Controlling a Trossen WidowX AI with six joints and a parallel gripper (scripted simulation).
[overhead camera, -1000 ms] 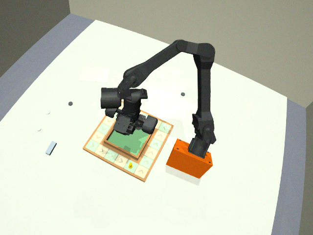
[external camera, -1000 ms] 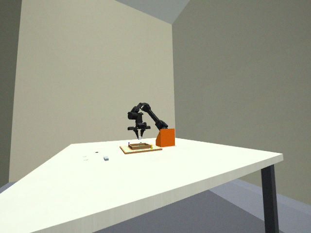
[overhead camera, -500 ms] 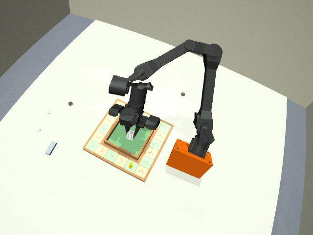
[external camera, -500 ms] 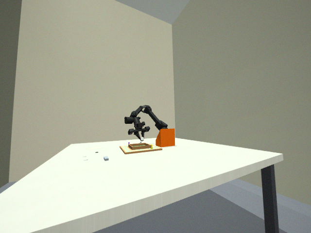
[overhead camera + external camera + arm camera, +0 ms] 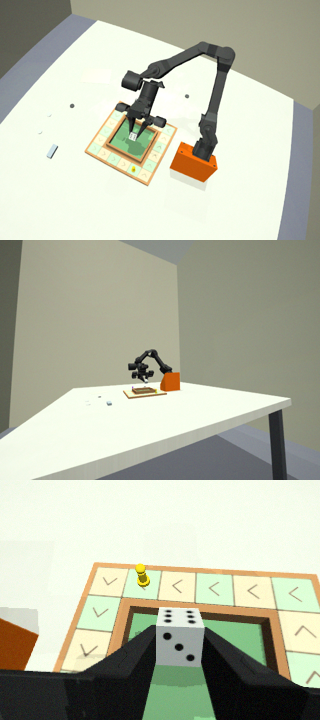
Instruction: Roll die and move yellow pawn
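My gripper is shut on the white die. It holds the die in the air above the green floor of the wooden tray. The wrist view shows a six-pip face and a three-pip face. The yellow pawn stands upright on a green square, one square before the corner that its row's arrows point to. The track board surrounds the tray.
A purple pawn stands at the board's far side, hidden in the top view. The orange base block is beside the board. A grey-blue block, small discs and a pale sheet lie on the table.
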